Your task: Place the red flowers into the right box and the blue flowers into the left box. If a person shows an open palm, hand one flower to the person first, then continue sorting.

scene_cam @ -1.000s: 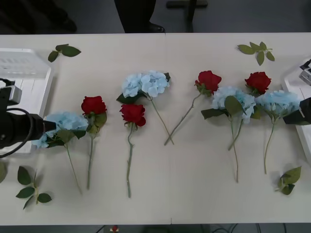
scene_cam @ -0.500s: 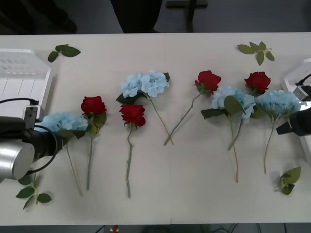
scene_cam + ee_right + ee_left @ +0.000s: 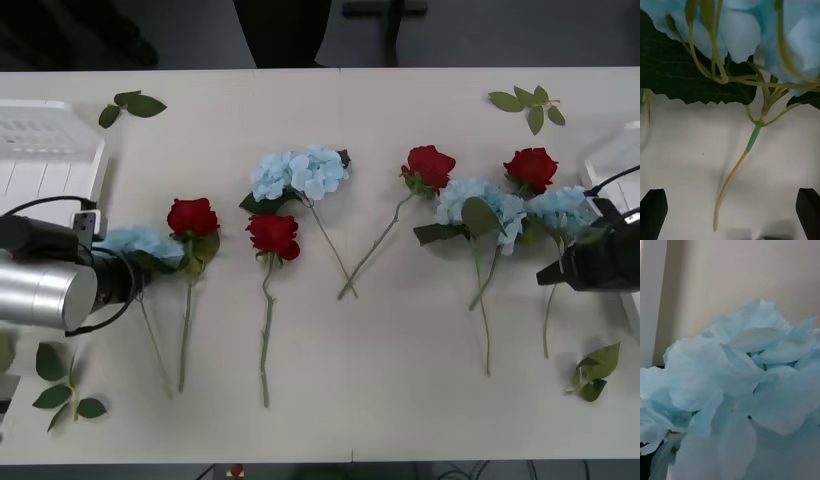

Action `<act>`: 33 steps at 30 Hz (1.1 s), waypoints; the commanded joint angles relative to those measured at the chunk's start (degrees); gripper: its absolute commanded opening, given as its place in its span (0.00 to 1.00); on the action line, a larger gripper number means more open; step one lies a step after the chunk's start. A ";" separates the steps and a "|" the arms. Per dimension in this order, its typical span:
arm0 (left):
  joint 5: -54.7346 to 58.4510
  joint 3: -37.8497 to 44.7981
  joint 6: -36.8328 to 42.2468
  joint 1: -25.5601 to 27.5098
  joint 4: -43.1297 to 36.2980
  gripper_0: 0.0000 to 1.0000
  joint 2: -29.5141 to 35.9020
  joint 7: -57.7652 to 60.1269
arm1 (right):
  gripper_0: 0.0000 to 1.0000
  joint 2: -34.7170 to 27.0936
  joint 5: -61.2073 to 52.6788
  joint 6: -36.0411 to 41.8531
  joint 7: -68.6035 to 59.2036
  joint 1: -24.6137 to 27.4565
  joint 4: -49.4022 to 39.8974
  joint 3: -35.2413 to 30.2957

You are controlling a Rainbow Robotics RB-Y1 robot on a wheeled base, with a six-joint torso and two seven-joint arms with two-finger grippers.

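Several red flowers (image 3: 274, 234) and blue flowers (image 3: 300, 172) lie in a row across the table. My left gripper (image 3: 128, 274) is low over the leftmost blue flower (image 3: 145, 241), whose petals (image 3: 733, 390) crowd the left wrist view. My right gripper (image 3: 552, 272) hovers over the stem of the rightmost blue flower (image 3: 560, 208). In the right wrist view it (image 3: 730, 213) is open, with the thin stem (image 3: 748, 144) between its black fingers (image 3: 653, 210). The left box (image 3: 50, 150) sits at the far left, the right box (image 3: 612, 158) at the right edge. The open palm is out of view.
Loose green leaf sprigs lie at the back left (image 3: 130, 104), back right (image 3: 528, 104), front left (image 3: 62, 385) and front right (image 3: 595, 372). Bare table (image 3: 400, 380) stretches along the near edge beyond the stems.
My left arm has swung right and down onto the leftmost blue flower. My right arm has moved left from the right box, over the rightmost blue flower.
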 commanded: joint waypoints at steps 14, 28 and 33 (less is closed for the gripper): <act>-3.89 -0.14 -1.57 -6.90 7.34 0.05 -2.07 -1.43 | 1.00 5.18 6.40 -4.25 -5.28 -2.13 2.27 0.16; 3.32 2.76 6.25 -7.52 0.92 0.00 0.13 -2.75 | 0.95 5.44 8.33 -8.03 -7.66 -2.30 4.03 3.32; 6.92 5.31 13.64 -7.69 -5.32 0.00 1.54 -3.27 | 0.07 5.44 8.51 -8.29 -8.09 -2.30 4.20 3.59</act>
